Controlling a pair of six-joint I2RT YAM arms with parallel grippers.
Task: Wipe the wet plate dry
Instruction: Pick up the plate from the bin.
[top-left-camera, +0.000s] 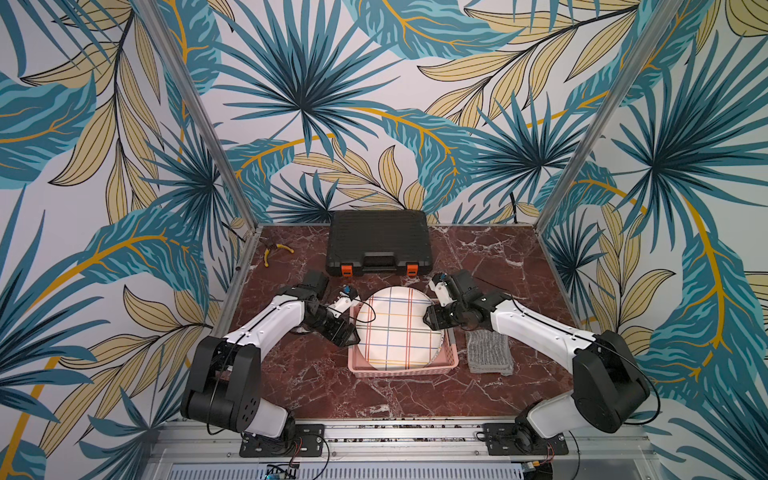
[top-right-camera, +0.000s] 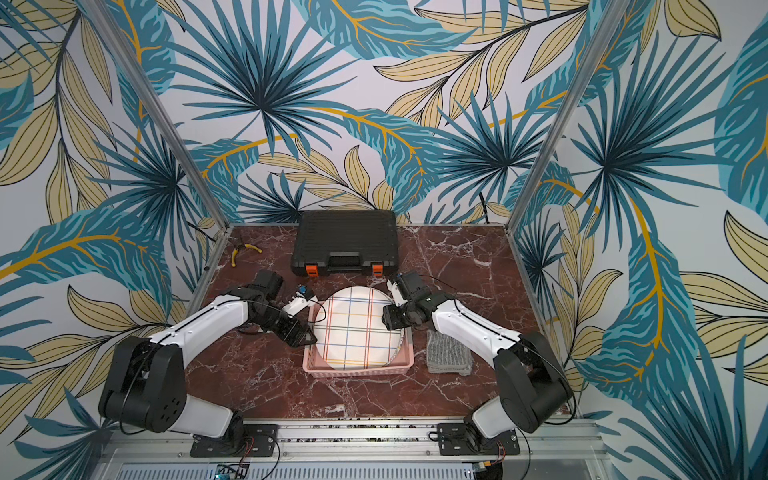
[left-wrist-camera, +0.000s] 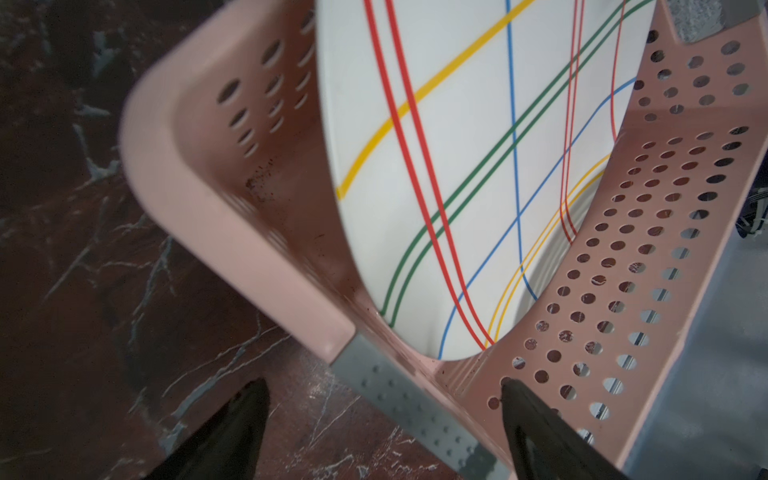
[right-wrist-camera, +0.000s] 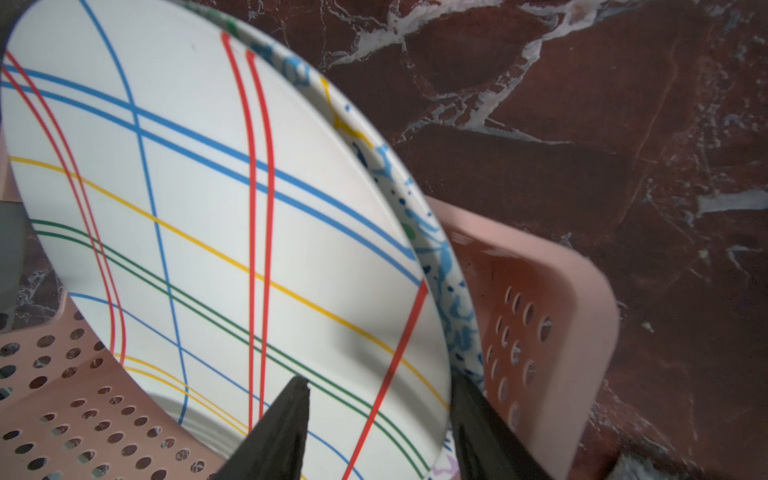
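Observation:
A white plate (top-left-camera: 399, 328) (top-right-camera: 357, 328) crossed by coloured lines stands tilted in a pink perforated basket (top-left-camera: 403, 370) (top-right-camera: 357, 371). A speckled plate (right-wrist-camera: 440, 266) leans right behind it. My right gripper (top-left-camera: 430, 318) (right-wrist-camera: 379, 380) is open and straddles the striped plate's (right-wrist-camera: 208, 208) right rim, one finger over its face and one behind the edge. My left gripper (top-left-camera: 353, 336) (left-wrist-camera: 383, 384) is open astride the basket's (left-wrist-camera: 232, 232) left wall, near the plate (left-wrist-camera: 457, 166). A folded grey cloth (top-left-camera: 488, 353) (top-right-camera: 449, 353) lies on the table, right of the basket.
A closed black tool case (top-left-camera: 378, 243) sits at the back of the marble table. Yellow-handled pliers (top-left-camera: 276, 249) lie at the back left corner. Metal frame posts rise from the rear corners. A grey studded strip (left-wrist-camera: 415, 407) runs along the basket's rim.

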